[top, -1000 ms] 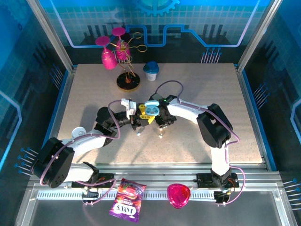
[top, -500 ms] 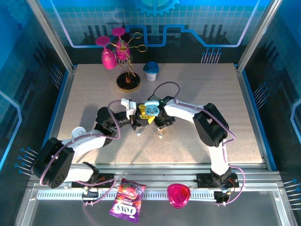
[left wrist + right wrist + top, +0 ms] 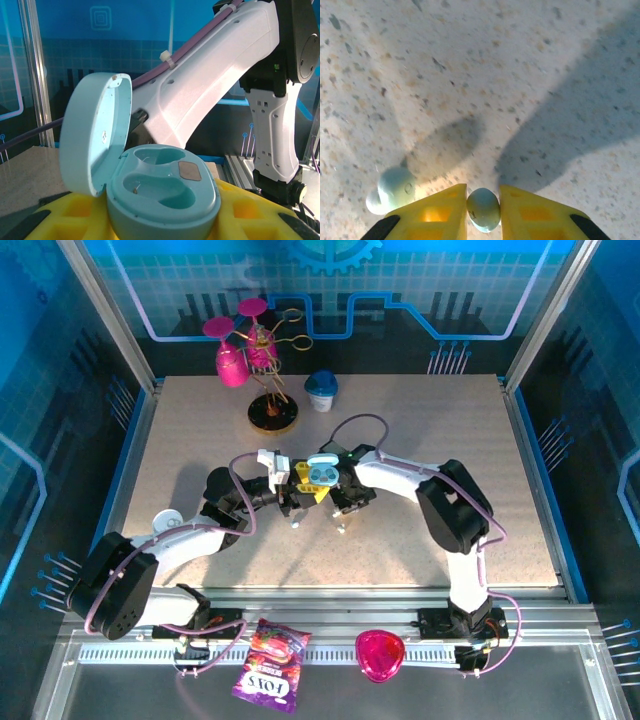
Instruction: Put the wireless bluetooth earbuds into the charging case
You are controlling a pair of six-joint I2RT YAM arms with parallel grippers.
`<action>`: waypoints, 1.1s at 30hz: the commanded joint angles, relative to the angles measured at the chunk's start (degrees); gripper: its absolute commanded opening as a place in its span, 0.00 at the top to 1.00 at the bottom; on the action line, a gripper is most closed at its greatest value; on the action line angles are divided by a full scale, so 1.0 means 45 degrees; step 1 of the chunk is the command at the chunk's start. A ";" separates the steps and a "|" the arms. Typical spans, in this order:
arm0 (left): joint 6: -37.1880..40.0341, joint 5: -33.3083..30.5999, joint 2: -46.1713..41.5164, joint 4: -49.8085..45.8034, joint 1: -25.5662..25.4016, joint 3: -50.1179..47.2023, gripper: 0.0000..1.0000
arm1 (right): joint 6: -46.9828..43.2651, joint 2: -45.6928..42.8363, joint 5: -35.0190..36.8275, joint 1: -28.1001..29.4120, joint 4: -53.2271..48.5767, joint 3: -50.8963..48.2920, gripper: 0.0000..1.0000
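Observation:
The light-blue charging case stands open, lid tilted up at the back, both sockets empty. My left gripper is shut on its base between yellow fingers. From above, the charging case hangs mid-table at the left gripper. My right gripper points down at the table just right of the case, and its yellow fingers press both sides of one pale earbud. A second earbud lies on the table just left of those fingers. The right gripper is low over the table.
At the back of the speckled table are a blue-lidded white cup and a stand with pink glasses. A candy bag and a pink object lie on the front rail. The right arm reaches in close to the right of the case.
The right gripper's fingers have closed in on the earbud on the table, and the right arm has shifted slightly. The left arm and the case have stayed still.

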 commanded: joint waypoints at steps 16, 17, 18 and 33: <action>0.0112 -0.0109 0.1010 0.0453 0.0097 0.0408 0.78 | 0.2970 -0.6755 -0.9760 -0.4488 0.5106 -0.5687 0.83; 0.0082 -0.0045 0.1165 0.0473 0.0107 0.0462 0.78 | 0.3074 -0.6896 -0.9971 -0.4552 0.5122 -0.5805 0.83; 0.0038 -0.0021 0.1295 0.0517 0.0101 0.0489 0.78 | 0.3161 -0.7005 -1.0034 -0.4595 0.5075 -0.5878 0.83; -0.0150 -0.0028 0.2503 0.0862 0.0097 0.0090 0.78 | 0.5355 -0.8341 -1.2164 -0.5374 0.7063 -0.7434 0.82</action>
